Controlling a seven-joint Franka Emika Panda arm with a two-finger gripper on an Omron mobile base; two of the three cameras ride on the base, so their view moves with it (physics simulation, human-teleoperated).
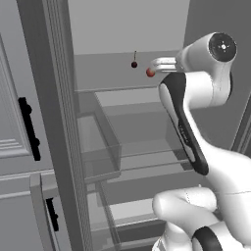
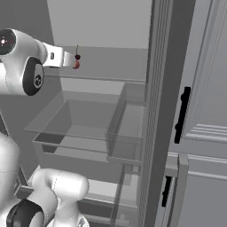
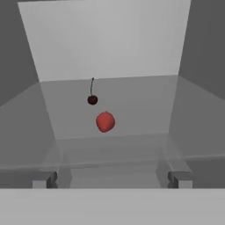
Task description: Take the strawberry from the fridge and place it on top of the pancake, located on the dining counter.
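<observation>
A: Hand view, looking into the fridge (image 3: 110,39): strawberry (image 3: 105,121) sits on a glass shelf (image 3: 132,101), near the middle. Just behind it, slightly left, a small dark cherry (image 3: 92,100) with a thin stem standing up.

B: Touching each other?

A: Apart, a narrow gap between them. Gripper (image 3: 112,179) faces the strawberry; both fingertips (image 3: 44,179) low in the view, spread wide, nothing between them.

B: Left base view?

A: Gripper (image 1: 156,64) level with the upper shelf (image 1: 117,88), jaws spread, the strawberry (image 1: 150,73) right at the finger ends. Cannot tell whether they touch it. Cherry (image 1: 134,64) a bit further left.

B: And the right base view?

A: Same: gripper (image 2: 71,60) reaching in from the left, strawberry (image 2: 76,64) at its tip, cherry (image 2: 78,56) just above it. Clear bins (image 2: 88,119) on the shelf below.
</observation>
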